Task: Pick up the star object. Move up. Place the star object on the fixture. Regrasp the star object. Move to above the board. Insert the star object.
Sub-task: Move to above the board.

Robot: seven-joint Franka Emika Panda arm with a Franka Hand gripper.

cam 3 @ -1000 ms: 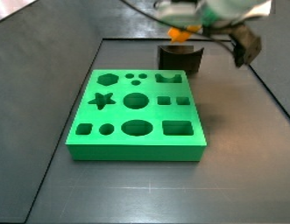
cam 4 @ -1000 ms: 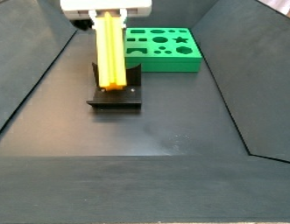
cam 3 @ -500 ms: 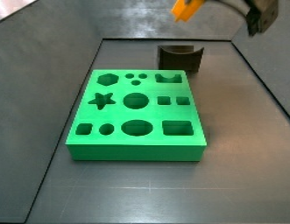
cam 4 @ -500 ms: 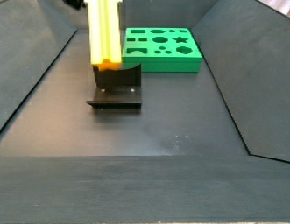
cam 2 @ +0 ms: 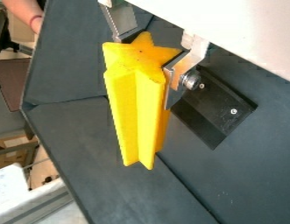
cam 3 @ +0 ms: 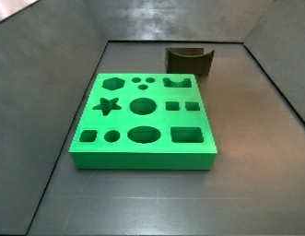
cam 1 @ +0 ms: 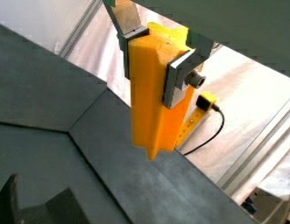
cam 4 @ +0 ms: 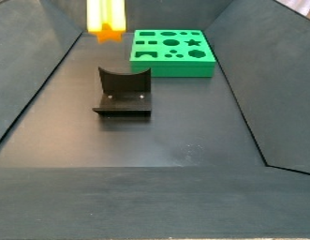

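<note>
My gripper [cam 1: 157, 52] is shut on the upper end of the star object [cam 1: 153, 96], a long yellow-orange prism that sticks out slanted from the fingers [cam 1: 127, 19]. Both wrist views show this grip; the star-shaped end face [cam 2: 137, 54] sits between the gripper's [cam 2: 141, 48] silver plates. In a side view only the star object's lower end [cam 4: 107, 19] shows at the top edge, well above the dark fixture [cam 4: 124, 92]; the gripper itself is out of frame. The green board [cam 4: 183, 70] lies behind and right of the fixture. In the other side view the board [cam 3: 142, 159] and fixture [cam 3: 189, 61] show, with no gripper.
Dark sloping walls surround the grey floor [cam 4: 169, 141] in both side views. The board's star-shaped hole [cam 3: 108, 105] is on its left side. A dark plate with a screw [cam 2: 217, 118] lies below the gripper in a wrist view.
The gripper has lifted the star object straight up off the fixture. It has risen out of one side view and almost out of the other. The fixture's notch is now empty.
</note>
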